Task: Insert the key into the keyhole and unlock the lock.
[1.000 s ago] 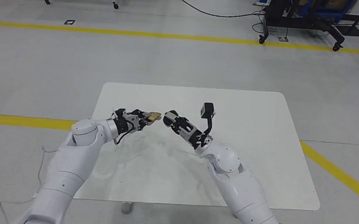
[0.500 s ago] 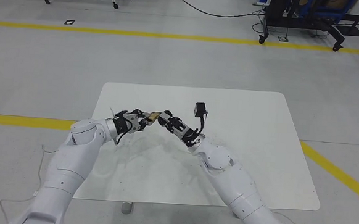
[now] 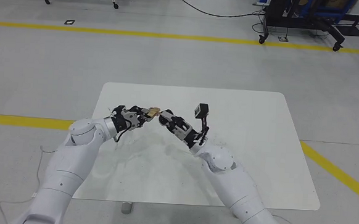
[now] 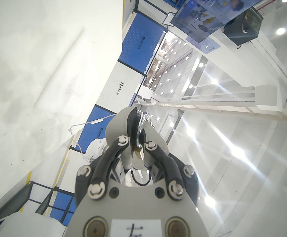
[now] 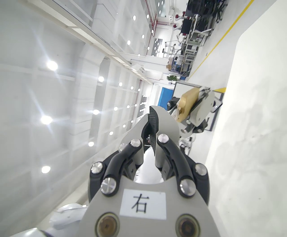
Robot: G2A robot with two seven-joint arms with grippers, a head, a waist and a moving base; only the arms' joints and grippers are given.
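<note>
A brass padlock (image 3: 153, 113) is held in the air above the white table (image 3: 257, 154) by my left gripper (image 3: 143, 113), which is shut on it. In the left wrist view its silver shackle (image 4: 143, 120) pokes out between the closed fingers. My right gripper (image 3: 164, 116) faces it, tip a short gap from the lock. In the right wrist view the right gripper (image 5: 154, 113) is shut, with no key to be seen between the pads. The padlock (image 5: 188, 102) hangs just beyond it in the left gripper (image 5: 201, 105).
The white table (image 3: 163, 173) lies bare under both arms. Grey floor with yellow lines (image 3: 172, 35) surrounds it, and a dark equipment stand (image 3: 302, 20) sits far off at the back right.
The right gripper has slid left toward the padlock, closing most of the gap. The left gripper has raised the lock slightly.
</note>
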